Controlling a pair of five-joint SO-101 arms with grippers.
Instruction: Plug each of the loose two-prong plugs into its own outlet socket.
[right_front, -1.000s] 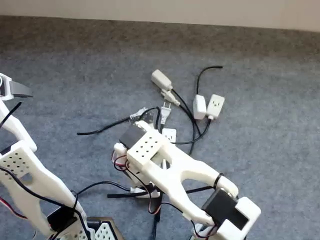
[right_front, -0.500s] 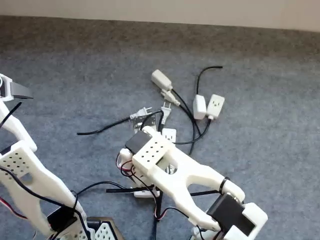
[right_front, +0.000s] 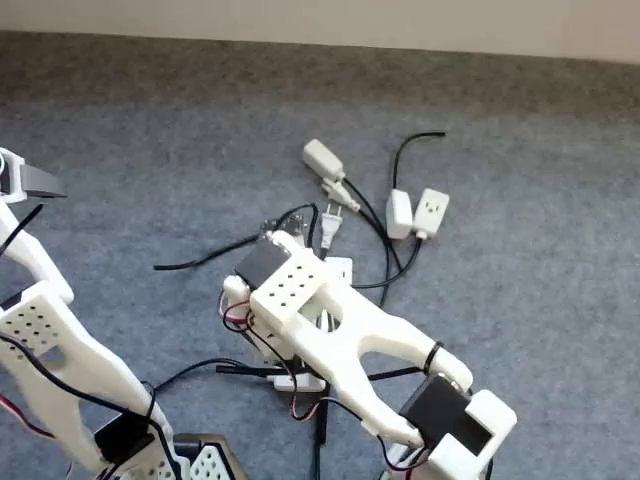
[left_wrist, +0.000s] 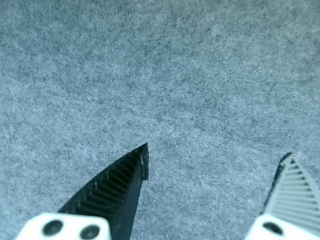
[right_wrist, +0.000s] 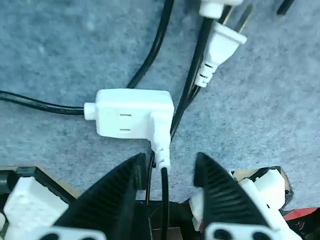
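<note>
- 2 arms at the table. Left gripper (left_wrist: 217, 152) hangs over bare grey carpet (left_wrist: 165, 65), fingers apart, holding nothing.
- Right gripper (right_wrist: 171, 159) sits low by the white block-shaped outlet socket (right_wrist: 131, 120), fingers apart astride its black cord (right_wrist: 164, 192), not clamped.
- White two-prong plug (right_wrist: 220, 42) lies loose beyond the socket, prongs pointing away.
- Step, as judged: letting go; plug already seated in this socket.
- Next calls for opening wider, then lifting away toward the other plugs.
</note>
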